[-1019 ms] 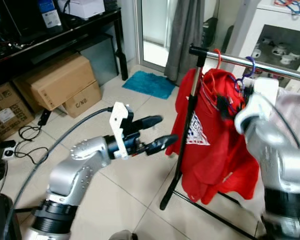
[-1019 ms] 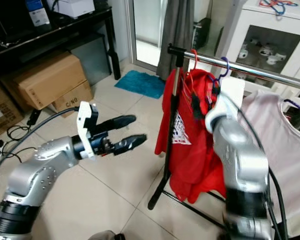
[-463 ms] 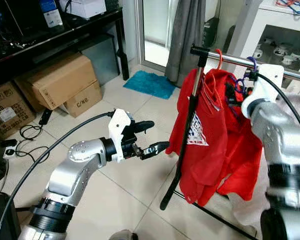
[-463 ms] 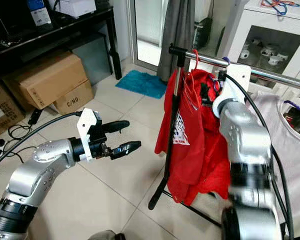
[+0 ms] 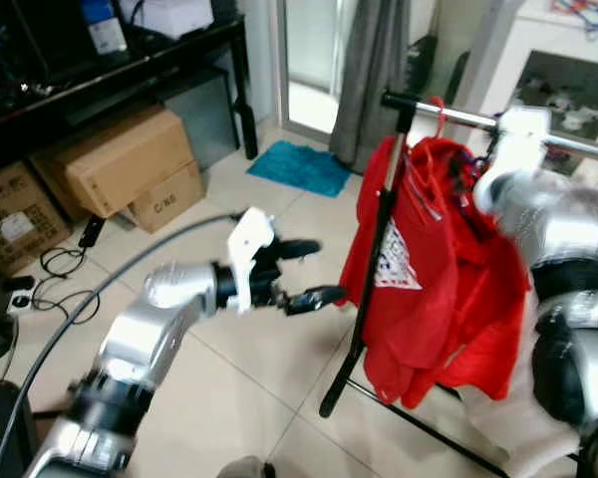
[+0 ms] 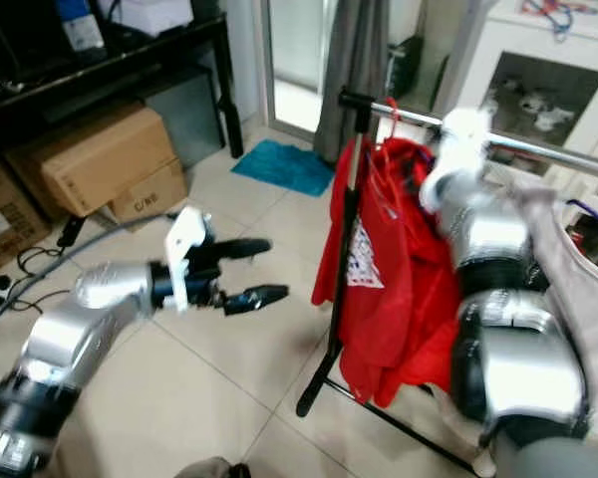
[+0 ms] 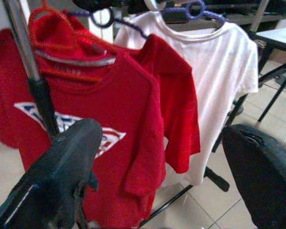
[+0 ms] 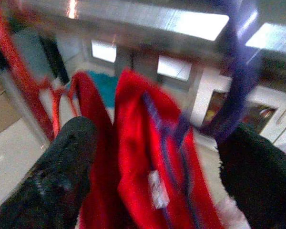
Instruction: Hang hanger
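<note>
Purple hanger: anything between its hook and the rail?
Nothing visible. In the right wrist view the purple plastic hanger with its red shirt sits between the open fingers of the right end effector, its hook curving up to the shiny metal rail. Motion blur hides whether the hook is already seated over it.

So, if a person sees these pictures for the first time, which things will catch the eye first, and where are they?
First the bright red shirts, hanging at the left end of the metal rail of a clothes rack. The right end effector is raised at that rail, its fingers open on either side of a purple hanger hook. The left end effector is held out open above the tiled floor, left of the rack.
</note>
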Tool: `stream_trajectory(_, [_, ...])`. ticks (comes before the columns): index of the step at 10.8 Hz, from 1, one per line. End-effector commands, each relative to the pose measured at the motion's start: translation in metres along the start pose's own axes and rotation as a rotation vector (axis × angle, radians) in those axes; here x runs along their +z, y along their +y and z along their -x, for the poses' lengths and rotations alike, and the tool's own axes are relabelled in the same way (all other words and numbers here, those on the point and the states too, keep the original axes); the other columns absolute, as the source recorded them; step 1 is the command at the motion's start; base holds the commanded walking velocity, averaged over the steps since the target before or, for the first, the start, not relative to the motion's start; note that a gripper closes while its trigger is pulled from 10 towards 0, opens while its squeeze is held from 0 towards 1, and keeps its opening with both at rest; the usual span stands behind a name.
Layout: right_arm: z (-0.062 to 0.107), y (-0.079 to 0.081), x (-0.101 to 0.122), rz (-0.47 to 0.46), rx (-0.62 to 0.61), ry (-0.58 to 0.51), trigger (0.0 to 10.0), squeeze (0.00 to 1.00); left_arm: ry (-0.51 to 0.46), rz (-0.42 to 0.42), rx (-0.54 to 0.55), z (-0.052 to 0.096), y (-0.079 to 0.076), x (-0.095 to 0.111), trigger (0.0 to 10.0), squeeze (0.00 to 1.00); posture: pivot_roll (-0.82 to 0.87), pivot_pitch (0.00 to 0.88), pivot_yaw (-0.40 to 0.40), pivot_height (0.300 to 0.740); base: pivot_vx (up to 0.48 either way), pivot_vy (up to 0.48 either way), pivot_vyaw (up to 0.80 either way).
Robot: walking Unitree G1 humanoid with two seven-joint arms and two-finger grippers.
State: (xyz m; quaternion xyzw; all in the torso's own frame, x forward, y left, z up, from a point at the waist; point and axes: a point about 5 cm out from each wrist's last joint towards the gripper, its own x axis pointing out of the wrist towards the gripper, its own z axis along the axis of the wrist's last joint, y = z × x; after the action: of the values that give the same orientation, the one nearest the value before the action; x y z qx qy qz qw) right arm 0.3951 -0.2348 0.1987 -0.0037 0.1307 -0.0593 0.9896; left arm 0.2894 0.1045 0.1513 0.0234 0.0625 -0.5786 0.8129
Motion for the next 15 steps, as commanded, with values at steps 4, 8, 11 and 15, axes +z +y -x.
stream_trajectory(4, [-0.006,-0.014,-0.005,-0.042,-0.017,0.033,2.4,0.00,0.015,-0.011,-0.022,-0.007,0.011,0.008,10.0,0.00,0.05,0.000,0.048,0.740,0.000,0.000,0.00])
stream_trajectory(8, [-0.009,-0.009,-0.004,-0.057,0.048,-0.004,0.0,0.00,0.023,-0.016,-0.056,-0.011,0.008,0.006,10.0,0.00,0.05,0.000,0.049,0.740,0.000,0.000,0.00])
stream_trajectory(11, [-0.010,-0.010,-0.009,-0.040,0.022,0.033,0.0,0.00,0.032,-0.015,-0.063,-0.010,0.008,0.003,10.0,0.00,0.05,0.000,0.049,0.740,0.000,0.000,0.00])
stream_trajectory(15, [-0.010,-0.009,-0.017,-0.022,0.018,0.079,0.0,0.00,0.044,-0.021,-0.073,-0.011,0.007,0.001,10.0,0.00,0.05,0.000,0.048,0.740,0.000,0.000,0.00])
